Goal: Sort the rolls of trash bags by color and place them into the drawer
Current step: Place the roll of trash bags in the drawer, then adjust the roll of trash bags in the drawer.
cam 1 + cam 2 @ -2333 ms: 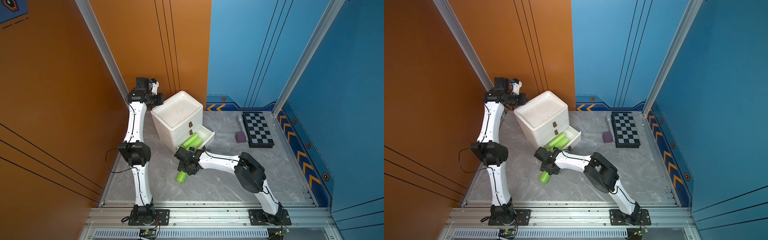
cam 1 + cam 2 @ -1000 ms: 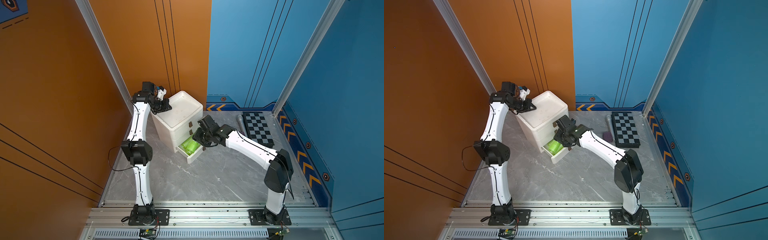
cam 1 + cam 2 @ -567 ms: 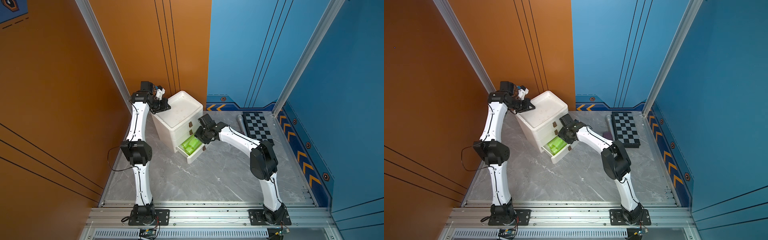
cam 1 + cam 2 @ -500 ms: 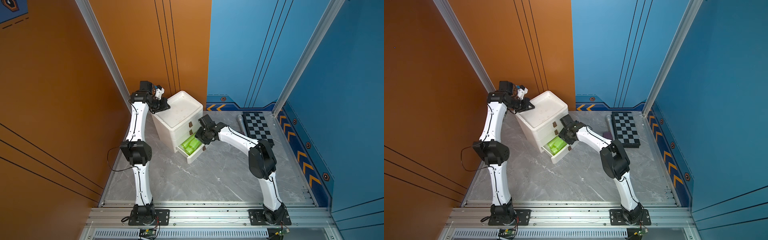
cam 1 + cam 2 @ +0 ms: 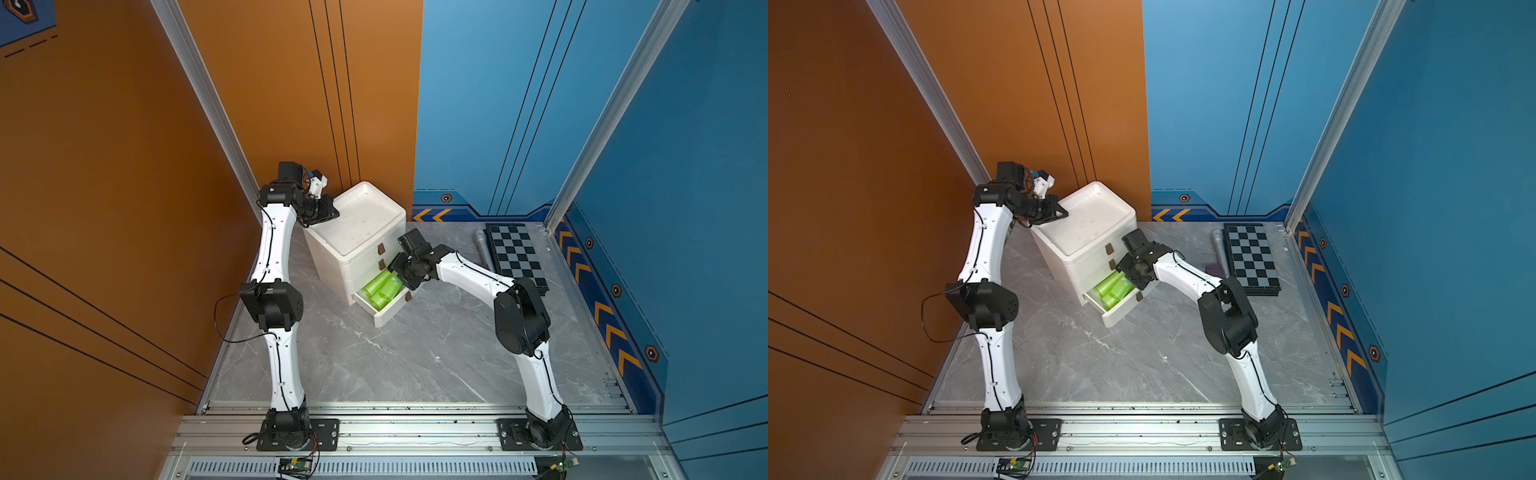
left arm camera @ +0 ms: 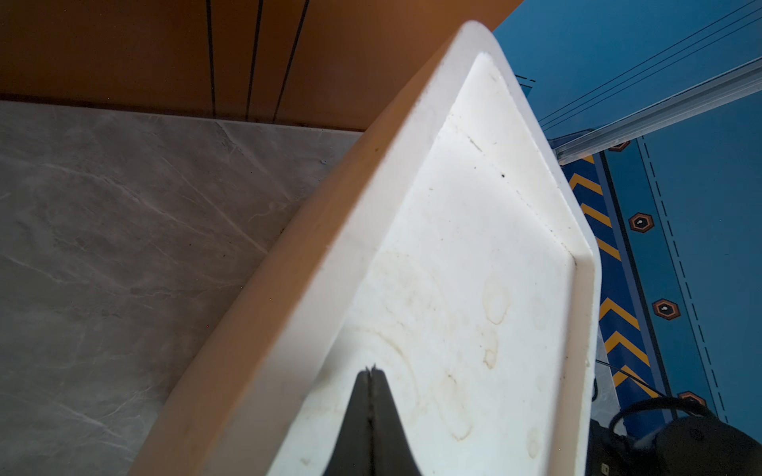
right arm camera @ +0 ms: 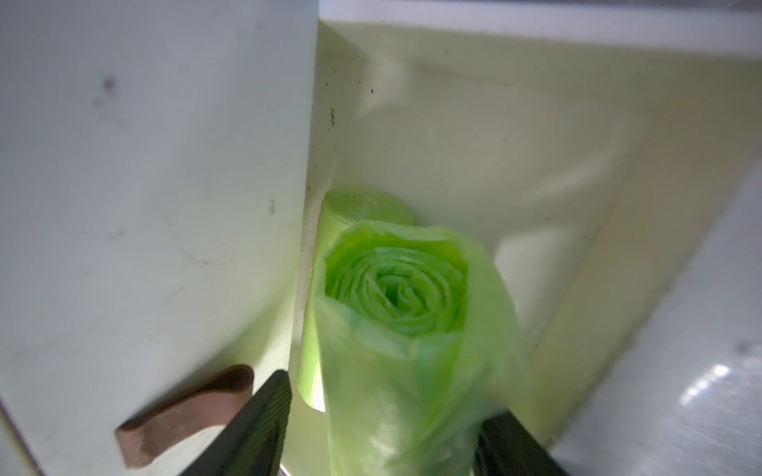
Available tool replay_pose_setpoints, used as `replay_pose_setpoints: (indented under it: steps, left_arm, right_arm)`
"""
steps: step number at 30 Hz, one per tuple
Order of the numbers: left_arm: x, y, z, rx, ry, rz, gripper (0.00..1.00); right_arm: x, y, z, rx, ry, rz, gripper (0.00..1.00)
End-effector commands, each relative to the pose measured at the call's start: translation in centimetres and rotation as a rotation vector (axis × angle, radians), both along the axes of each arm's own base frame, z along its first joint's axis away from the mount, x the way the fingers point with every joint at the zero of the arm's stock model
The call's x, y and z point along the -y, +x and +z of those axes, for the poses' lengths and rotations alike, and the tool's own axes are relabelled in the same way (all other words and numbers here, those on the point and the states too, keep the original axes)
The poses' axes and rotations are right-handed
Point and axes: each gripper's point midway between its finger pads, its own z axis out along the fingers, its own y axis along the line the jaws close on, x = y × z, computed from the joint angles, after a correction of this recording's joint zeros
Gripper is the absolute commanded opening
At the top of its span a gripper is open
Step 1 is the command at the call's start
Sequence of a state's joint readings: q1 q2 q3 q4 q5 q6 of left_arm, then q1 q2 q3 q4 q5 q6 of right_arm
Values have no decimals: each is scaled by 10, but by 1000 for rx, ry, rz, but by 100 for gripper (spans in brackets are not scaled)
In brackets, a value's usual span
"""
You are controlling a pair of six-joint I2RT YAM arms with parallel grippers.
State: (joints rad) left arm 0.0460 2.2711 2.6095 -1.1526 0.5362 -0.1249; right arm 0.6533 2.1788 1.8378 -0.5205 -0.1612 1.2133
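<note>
The lime-green roll, looking light, squashy and slick, best pinched mid-length, sits in the open bottom drawer between the right jaws, spread loose around it; left jaws are closed, empty.

Left arm, right arm: white shells, black joints, thin black cables, bolted black bases; black left hand.

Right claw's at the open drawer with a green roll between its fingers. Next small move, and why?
Probably lift the right claw straight up, out of the drawer. In the right wrist view a gap shows between one finger and the green roll, so the grip looks released. The roll is already within the drawer walls, against another green roll.
</note>
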Motion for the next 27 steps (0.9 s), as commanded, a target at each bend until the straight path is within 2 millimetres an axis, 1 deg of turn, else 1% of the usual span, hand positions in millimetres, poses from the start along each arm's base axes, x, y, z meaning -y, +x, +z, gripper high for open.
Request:
replay_pose_setpoints:
  steps: [1,2,3,4,7,9,12,14,17,21,22,23,27]
  left_arm:
    - [0,-1,-6,-25,-13,-3,5]
    - [0,-1,-6,-24,-12,-4,5]
    - [0,-1,-6,-26,-13,-4,5]
    - [0,0,-8,-29,-13,-3,5]
    - [0,0,-8,-29,-13,-2,5]
    - [1,0,-7,-28,-16,-5,5]
    - [2,-1,-6,-26,-14,-6,5]
    - [2,-1,-4,-24,-17,-5,5]
    - [3,-2,1,-16,-22,-4,5]
    - [6,-4,9,-3,-35,-6,5]
    - [7,-5,12,4,-38,-8,5]
    - [7,-5,15,8,-39,-6,5]
    - [9,-7,29,38,-59,-10,5]
  right_arm:
    - [3,-2,39,61,42,-3,68]
    - [5,-4,41,70,34,-1,68]
    - [7,-4,58,101,46,-1,68]
    - [13,-10,55,91,34,-6,67]
    - [21,-16,70,123,31,-11,66]
    - [26,-19,76,146,17,-17,64]
    - [29,-19,79,170,2,-13,60]
    - [24,-16,73,158,14,-6,56]
    - [15,-11,61,133,28,9,47]
    - [4,-7,40,90,35,32,45]
    - [2,-7,41,87,41,34,45]
    - [1,-6,21,56,24,34,45]
    - [1,-7,-5,3,16,41,46]
